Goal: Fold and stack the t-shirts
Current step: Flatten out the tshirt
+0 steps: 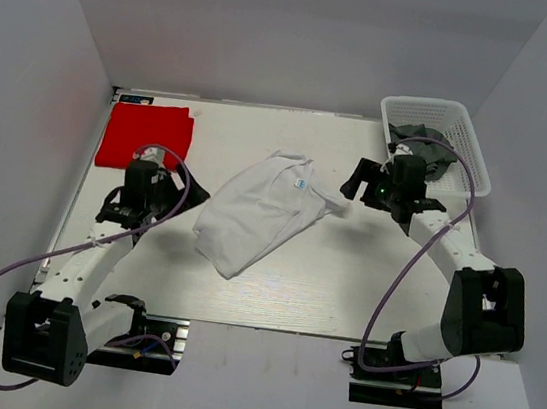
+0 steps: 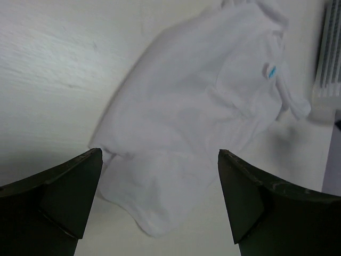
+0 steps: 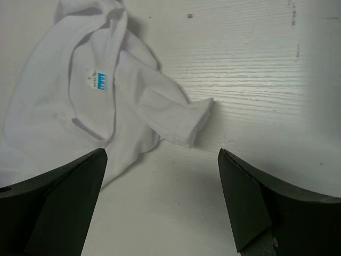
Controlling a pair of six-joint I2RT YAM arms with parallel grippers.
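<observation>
The white t-shirt [image 1: 257,215] lies crumpled near the middle of the table [image 1: 363,287]. It is a long lump running from the hem at 7 o'clock up to the collar at 1 o'clock. It is not spread flat. In the right wrist view the neck opening gapes, with the collar tag [image 3: 99,81] showing inside it. 1 short sleeve [image 3: 181,120] sticks out from the body toward 3 o'clock.

I judge it light, limp and thin. It will drape and drag rather than hold a shape, and a pinch through 2 layers would lift both together. The cloth should not slip much in the pads. I would take it at the shoulder seams on either side of the collar, or at that free sleeve, and shake it open before folding.

The red t-shirt [image 1: 145,135] lies already folded into a flat rectangle at the 10 o'clock corner, well apart from the white one.

The left gripper [image 1: 186,193] sits just beside the hem end at 9 o'clock, its jaws spread wide and empty. The right gripper [image 1: 357,183] hangs just beside the sleeve at 3 o'clock, also gaping wide with nothing between the fingers.

At 2 o'clock a white mesh basket [image 1: 464,139] holds some dark cloth [image 1: 418,143].
</observation>
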